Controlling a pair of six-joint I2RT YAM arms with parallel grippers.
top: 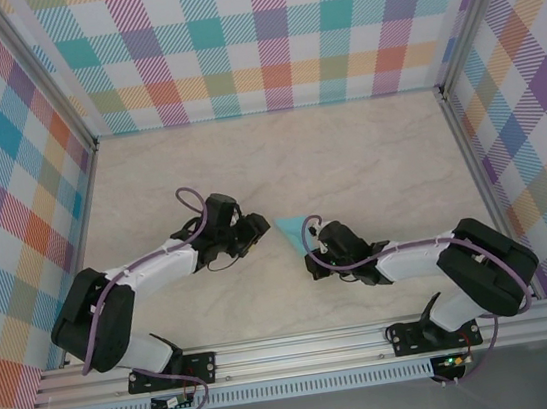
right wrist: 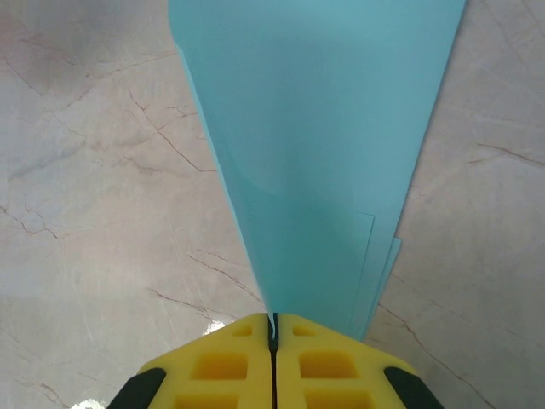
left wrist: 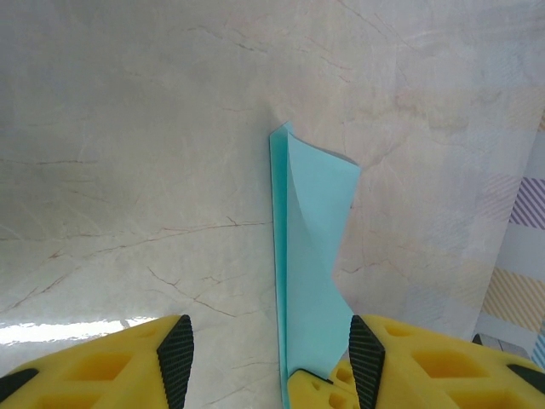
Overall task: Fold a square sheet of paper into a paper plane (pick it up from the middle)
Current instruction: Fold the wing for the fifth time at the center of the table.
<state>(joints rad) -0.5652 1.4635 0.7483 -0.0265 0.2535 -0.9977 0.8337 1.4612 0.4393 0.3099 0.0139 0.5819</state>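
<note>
The right tool was clamped shut on the folded paper's narrow end, the sheet fanning out ahead. The left tool stood partly open, the paper's edge between its fingers, nearer the right one. Open desk lay all round.

Bright, even, diffuse light. Top view sharp, with faint soft shadows on the table near the folded paper. Left wrist view: white glare strip low left of the paper. Right wrist view: paper slightly soft close to the lens, and a small glare spot low left of it.
</note>
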